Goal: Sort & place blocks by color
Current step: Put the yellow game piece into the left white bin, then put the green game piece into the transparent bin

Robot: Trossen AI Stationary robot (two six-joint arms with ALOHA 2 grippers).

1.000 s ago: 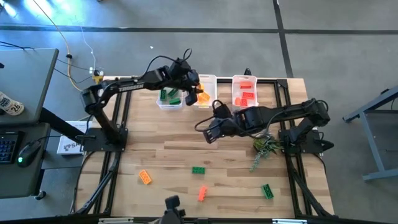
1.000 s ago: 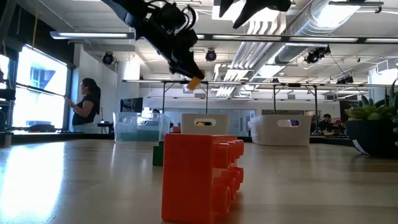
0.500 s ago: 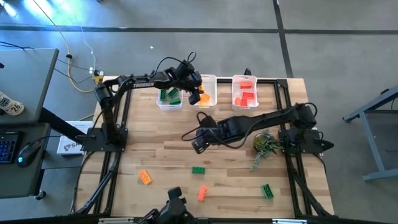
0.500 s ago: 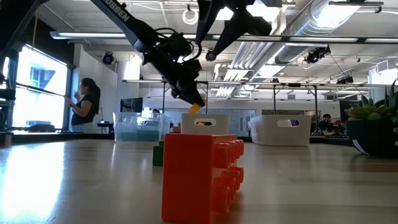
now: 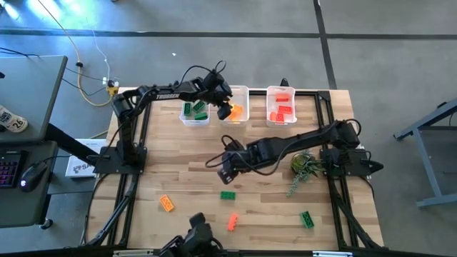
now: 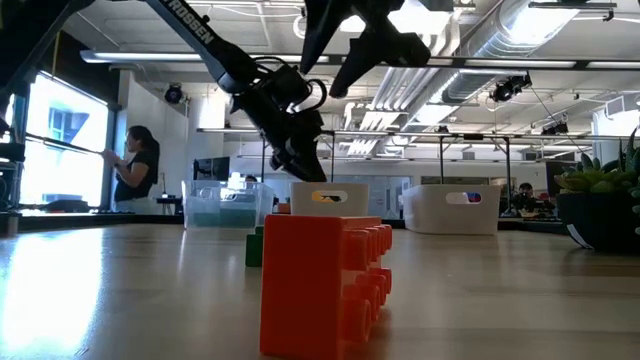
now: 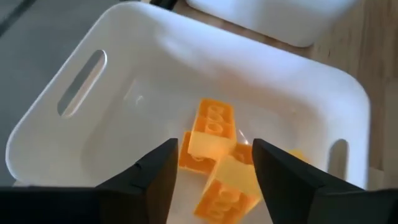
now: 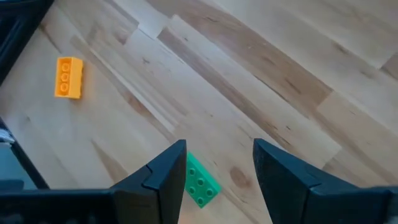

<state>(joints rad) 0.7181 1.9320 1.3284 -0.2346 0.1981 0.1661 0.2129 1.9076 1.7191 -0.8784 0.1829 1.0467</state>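
Note:
My left gripper (image 5: 223, 108) is open over the middle white bin (image 5: 243, 93). Yellow-orange blocks (image 7: 214, 155) lie on that bin's floor, past its spread fingers. My right gripper (image 5: 226, 171) is open and empty above the table's middle. A green block (image 8: 200, 181) lies flat on the wood just nearer the near edge, and it also shows in the high view (image 5: 228, 194). A yellow-orange block (image 5: 166, 203), a red-orange block (image 5: 232, 222) and another green block (image 5: 306, 219) lie flat near the near edge.
A bin with green blocks (image 5: 194, 111) stands left of the middle bin and a bin with red blocks (image 5: 280, 108) right of it, all at the far edge. A small green plant (image 5: 303, 168) stands at the right. A person (image 6: 135, 170) stands in the room beyond.
My left gripper has gone down to the middle bin, and the yellow-orange block that hung at its fingertips no longer shows there. My right gripper has gone toward the table's left and near edge, toward the green block in the middle.

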